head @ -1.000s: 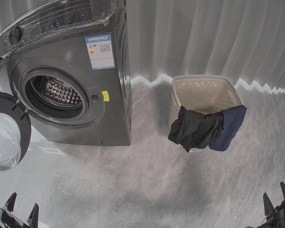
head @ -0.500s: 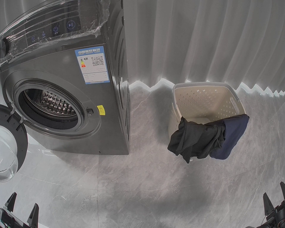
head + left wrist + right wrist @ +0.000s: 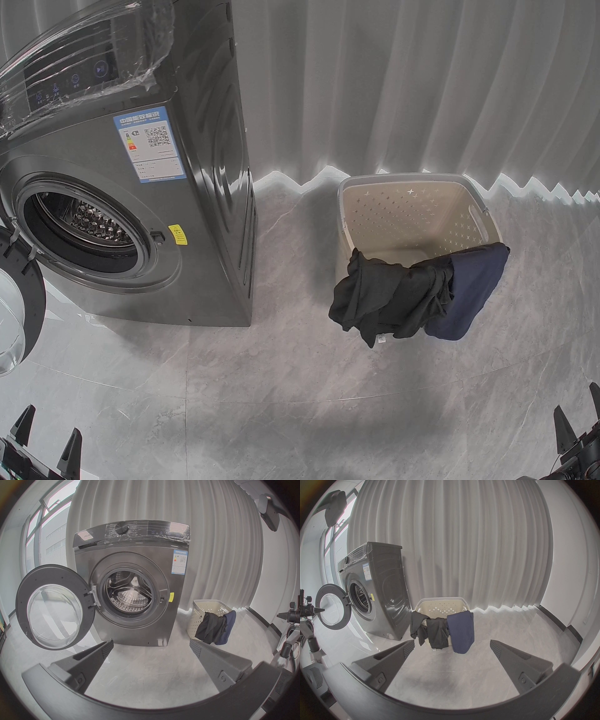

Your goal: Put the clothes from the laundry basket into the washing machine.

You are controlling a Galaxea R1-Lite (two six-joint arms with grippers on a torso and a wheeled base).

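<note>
We rate the task as not yet begun. The beige perforated plastic laundry basket stands on the grey stone-tile floor at the far side, to the right of the grey front-loading washing machine and apart from it. Three garments hang over the basket's near rim, touching each other: two black cloth garments on the left and in the middle, and a navy blue cloth garment on the right. We cannot tell whether more clothing lies on the basket's bottom behind them.

The machine's round glass door stands open to the left. The steel drum shows no clothing inside.

The left gripper sits at the near left with its jaws wide apart and nothing held. The right gripper sits at the near right in the same condition. Both are well apart from the basket.

Work left, in our judgement: grasp each garment, lift it off the rim, carry it left and release it inside the drum. The right gripper appears better placed for the first grasp.
</note>
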